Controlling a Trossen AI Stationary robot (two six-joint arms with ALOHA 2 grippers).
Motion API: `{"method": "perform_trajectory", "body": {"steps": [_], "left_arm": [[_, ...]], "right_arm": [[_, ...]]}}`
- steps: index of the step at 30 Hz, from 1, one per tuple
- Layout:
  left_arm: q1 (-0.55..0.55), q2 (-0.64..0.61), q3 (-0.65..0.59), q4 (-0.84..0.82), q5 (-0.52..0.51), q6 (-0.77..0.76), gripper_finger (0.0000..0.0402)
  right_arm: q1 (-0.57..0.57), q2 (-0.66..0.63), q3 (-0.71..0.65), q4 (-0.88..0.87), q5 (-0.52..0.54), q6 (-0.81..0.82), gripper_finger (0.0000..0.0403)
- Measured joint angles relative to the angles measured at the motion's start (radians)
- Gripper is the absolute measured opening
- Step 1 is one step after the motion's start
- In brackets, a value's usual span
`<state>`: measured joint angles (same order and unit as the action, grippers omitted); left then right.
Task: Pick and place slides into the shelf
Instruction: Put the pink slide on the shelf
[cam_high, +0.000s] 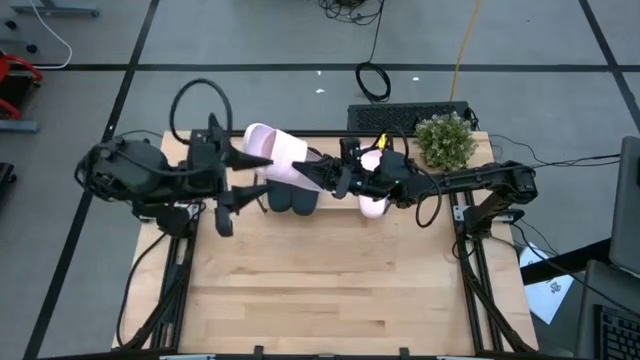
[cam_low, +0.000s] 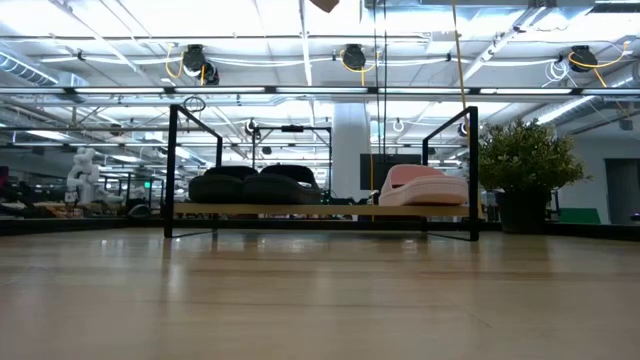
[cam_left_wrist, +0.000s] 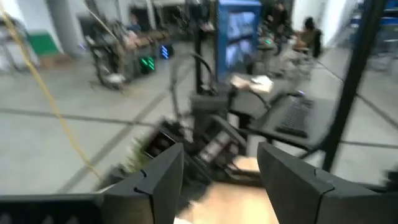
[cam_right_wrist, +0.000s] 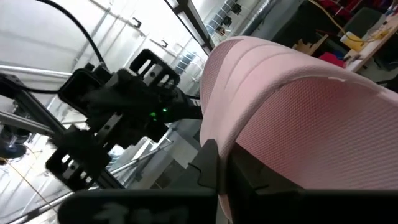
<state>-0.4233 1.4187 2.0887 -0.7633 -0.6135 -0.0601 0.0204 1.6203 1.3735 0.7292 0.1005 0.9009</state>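
right gripper (cam_high: 318, 172) clamped on pink slide (cam_high: 275, 152) above shelf (cam_low: 320, 210); left gripper (cam_left_wrist: 221, 177) open, empty, beside.

Shelf (cam_low: 320, 209) at counter's (cam_high: 320, 290) far edge. Two slides (cam_low: 255, 186) on its left half, one slide (cam_low: 422, 185) on its right; plant (cam_high: 444, 140) beyond right end.
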Motion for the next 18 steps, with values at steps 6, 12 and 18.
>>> {"method": "perform_trajectory", "body": {"steps": [6,12,18], "left_arm": [[0.032,0.008,0.0,-0.059,0.066,-0.152,0.0211],[0.096,0.007,0.0,-0.156,0.09,-0.371,0.0211],[0.159,0.009,0.0,-0.208,0.154,-0.424,0.0211]], "right_arm": [[0.0,0.001,0.0,-0.014,0.0,-0.005,0.0],[0.0,0.001,0.0,-0.016,-0.001,-0.014,0.0],[0.0,0.001,0.0,-0.016,-0.027,-0.031,0.0001]]}}
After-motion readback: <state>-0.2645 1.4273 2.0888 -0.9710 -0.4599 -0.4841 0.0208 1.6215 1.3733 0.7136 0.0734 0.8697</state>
